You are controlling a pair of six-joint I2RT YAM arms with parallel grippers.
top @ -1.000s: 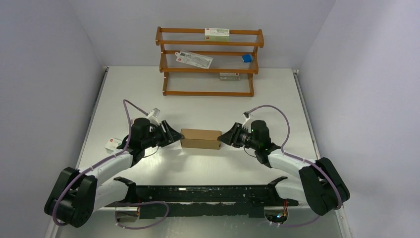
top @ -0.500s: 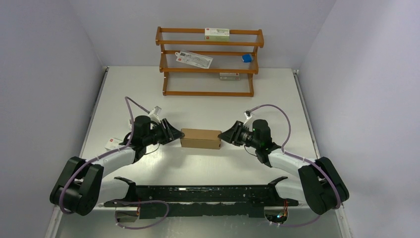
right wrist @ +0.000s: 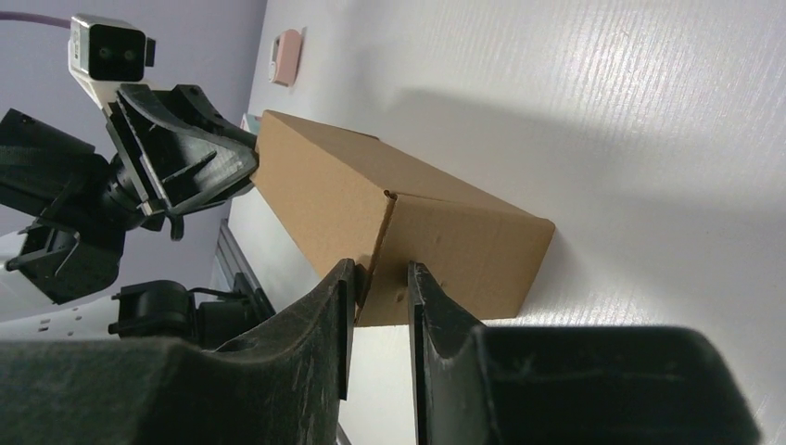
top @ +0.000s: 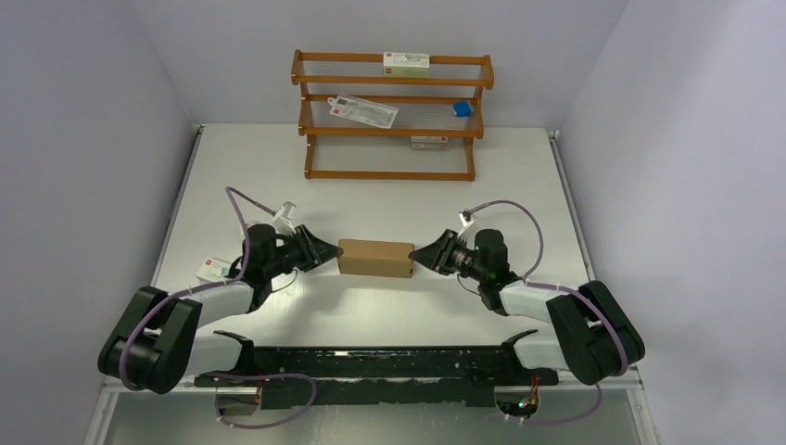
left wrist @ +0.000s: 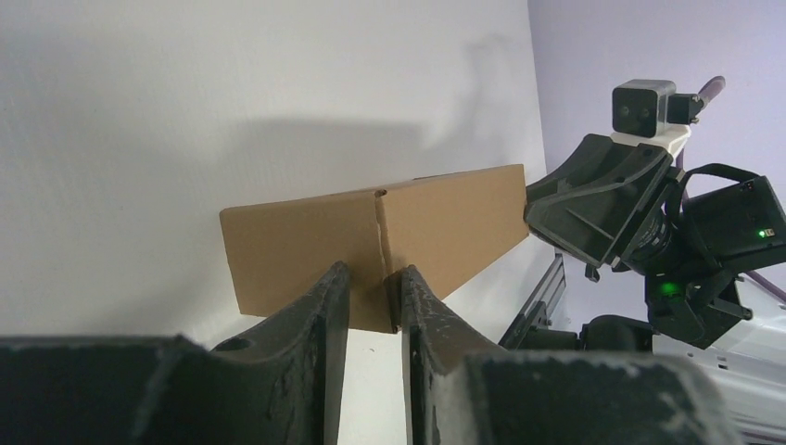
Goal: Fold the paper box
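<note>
Paper box point(top: 375, 259), closed, lies on the table point(top: 389, 199) between my left gripper point(top: 326, 251) and right gripper point(top: 419, 255). Each is nearly shut, tips at opposite ends; whether either pinches cardboard, I cannot tell.

Matt, plain brown cardboard on the small rectangular box point(top: 375, 259), faintly fibrous; rough, dull black plastic fingers point(left wrist: 320, 324); finely ribbed, faintly shiny white tabletop point(top: 278, 167); glossy varnished orange-brown wooden rack point(top: 389, 174).

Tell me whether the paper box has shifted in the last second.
No. The paper box sits at the same spot in front of the wooden rack.
</note>
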